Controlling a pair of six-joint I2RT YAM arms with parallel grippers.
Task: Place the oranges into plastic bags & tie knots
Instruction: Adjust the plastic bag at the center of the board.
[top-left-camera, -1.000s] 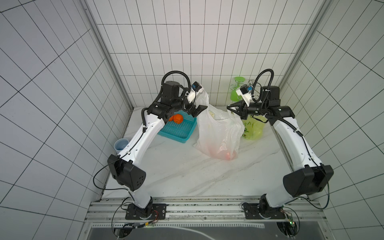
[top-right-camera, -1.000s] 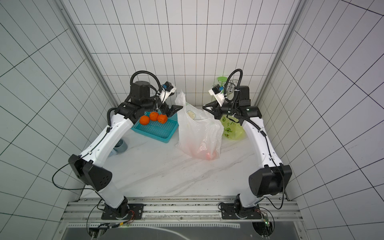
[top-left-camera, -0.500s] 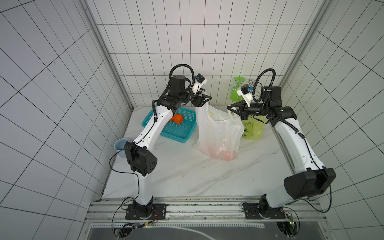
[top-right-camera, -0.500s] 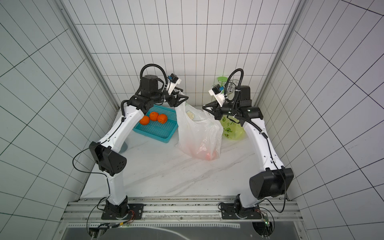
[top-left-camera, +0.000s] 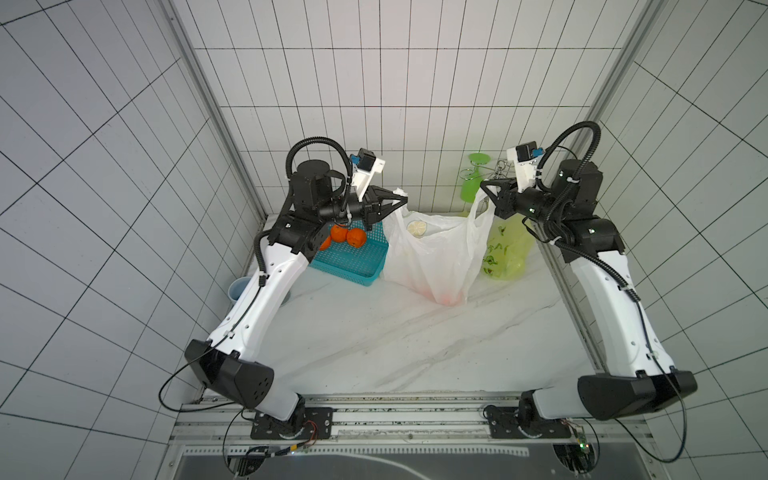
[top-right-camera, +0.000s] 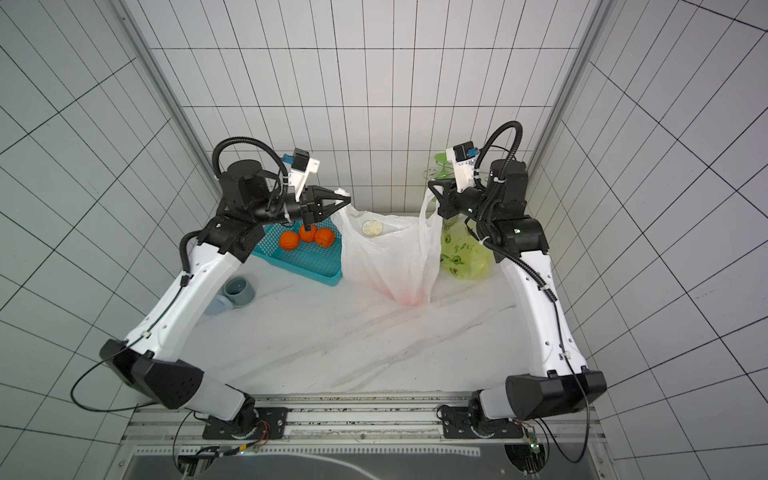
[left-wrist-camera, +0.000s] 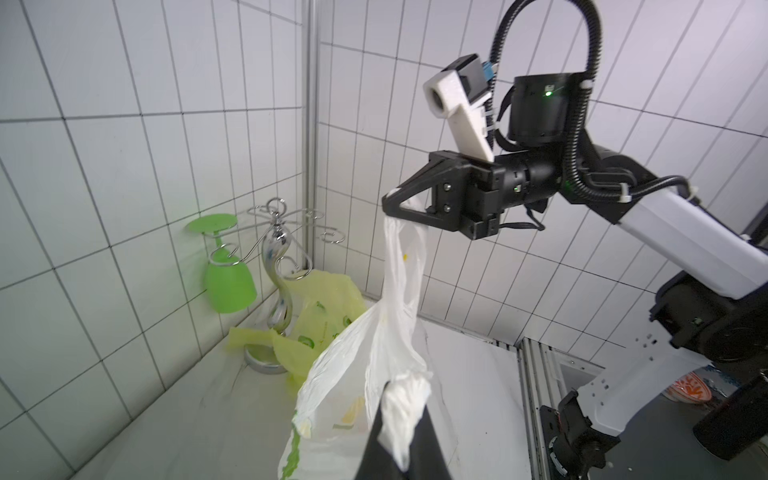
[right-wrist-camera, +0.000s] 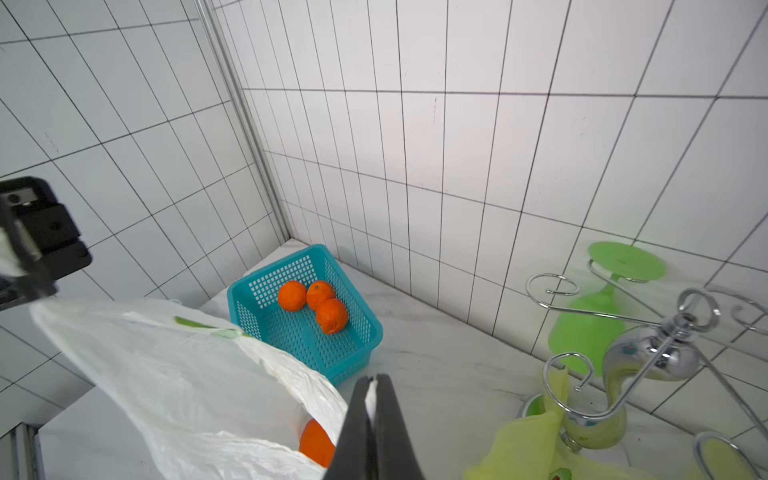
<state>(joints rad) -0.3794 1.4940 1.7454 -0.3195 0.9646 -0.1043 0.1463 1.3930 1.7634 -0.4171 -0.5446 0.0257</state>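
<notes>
The left fingers are pressing together on one handle of the white bag, and the right fingers are pinching the other handle. The bag is hanging open between them over the far middle of the surface, with its bottom seemingly resting there. At least one orange is lying inside it; whether more are lying there I cannot tell. Three oranges are sitting in the teal basket at the far left. The yellow-green bag is slumping at the far right, apparently unfilled. No knot is showing on either bag. The work seems to be nearing its midpoint, with tying this bag and then filling and tying the second one waiting.
</notes>
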